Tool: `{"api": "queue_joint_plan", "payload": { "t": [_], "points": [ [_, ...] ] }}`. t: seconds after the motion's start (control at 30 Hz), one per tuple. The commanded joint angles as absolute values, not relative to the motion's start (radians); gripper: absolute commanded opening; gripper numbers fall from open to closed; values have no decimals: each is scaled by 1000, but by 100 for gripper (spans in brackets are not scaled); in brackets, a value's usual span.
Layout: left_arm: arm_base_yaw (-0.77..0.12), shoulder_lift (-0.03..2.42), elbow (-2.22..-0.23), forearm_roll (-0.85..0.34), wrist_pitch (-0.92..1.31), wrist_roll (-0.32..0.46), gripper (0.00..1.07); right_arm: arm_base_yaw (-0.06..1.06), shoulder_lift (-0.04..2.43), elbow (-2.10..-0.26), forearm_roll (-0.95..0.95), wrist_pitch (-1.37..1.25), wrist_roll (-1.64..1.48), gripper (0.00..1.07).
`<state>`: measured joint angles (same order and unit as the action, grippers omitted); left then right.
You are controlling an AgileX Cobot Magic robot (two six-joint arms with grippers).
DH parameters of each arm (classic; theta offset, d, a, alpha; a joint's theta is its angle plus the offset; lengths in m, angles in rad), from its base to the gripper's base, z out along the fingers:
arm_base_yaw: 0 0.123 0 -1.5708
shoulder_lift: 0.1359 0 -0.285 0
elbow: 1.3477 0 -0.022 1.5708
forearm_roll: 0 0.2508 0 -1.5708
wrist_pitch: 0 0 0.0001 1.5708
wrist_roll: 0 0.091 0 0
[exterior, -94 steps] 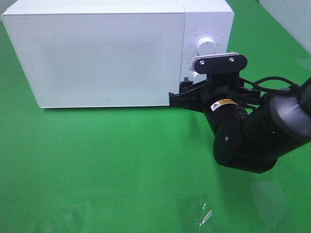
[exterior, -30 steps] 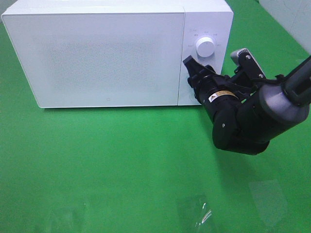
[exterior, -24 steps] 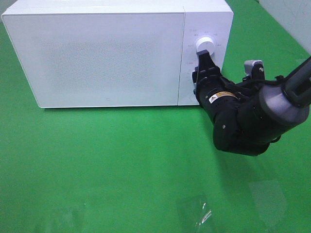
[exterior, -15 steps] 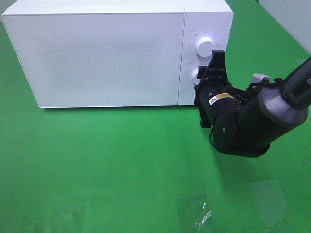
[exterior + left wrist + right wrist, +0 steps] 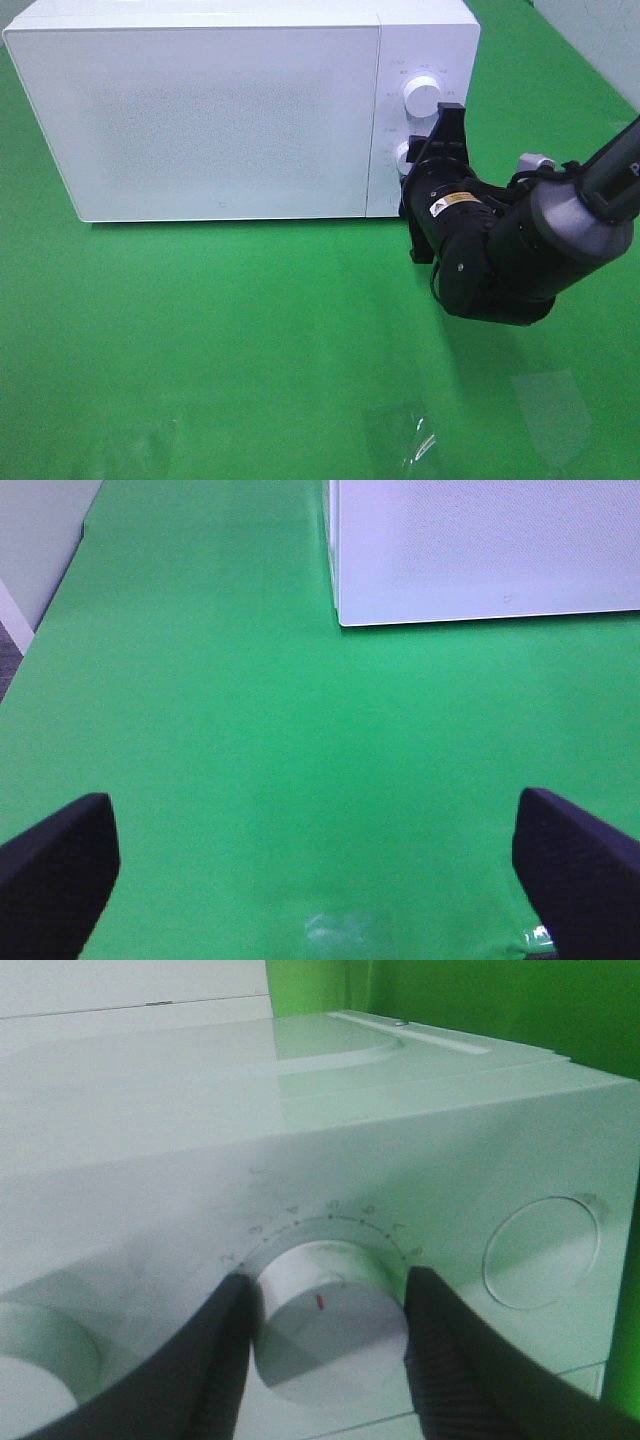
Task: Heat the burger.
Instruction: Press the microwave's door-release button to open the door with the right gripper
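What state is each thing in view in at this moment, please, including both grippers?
Microwave door: shut.
Upper knob: free, nothing touching it.
Lower knob: gripped on both sides.
Right gripper: shut on that knob.
Left gripper: open wide, empty, over the green cloth.

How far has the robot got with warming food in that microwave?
Done: the microwave door is shut; no burger shows, so it is likely inside. In hand: the right claw grips the lower dial, fingers on either side. To do: letting go of that dial, which has already been turned. The left claw hangs open over the green table.
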<state>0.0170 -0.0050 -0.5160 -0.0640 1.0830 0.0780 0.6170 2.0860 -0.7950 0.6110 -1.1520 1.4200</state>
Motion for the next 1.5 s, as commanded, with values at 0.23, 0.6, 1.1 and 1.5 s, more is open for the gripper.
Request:
{"api": "queue_joint_plan", "payload": {
  "t": [0.23, 0.6, 1.1, 1.5],
  "points": [
    [18, -23, -517, -65, 1070, 70, 100, 616, 2074, -835, 510, -1214, 1430, 11],
    [18, -23, -517, -65, 1070, 70, 100, 616, 2071, -831, 566, -1213, 1403, 46],
    [18, -23, -517, -65, 1070, 70, 100, 617, 1966, -657, 476, -1118, 1240, 71],
    [18, -23, -517, -65, 1070, 70, 100, 616, 1762, -555, 420, -842, 850, 71]
  ]
}}
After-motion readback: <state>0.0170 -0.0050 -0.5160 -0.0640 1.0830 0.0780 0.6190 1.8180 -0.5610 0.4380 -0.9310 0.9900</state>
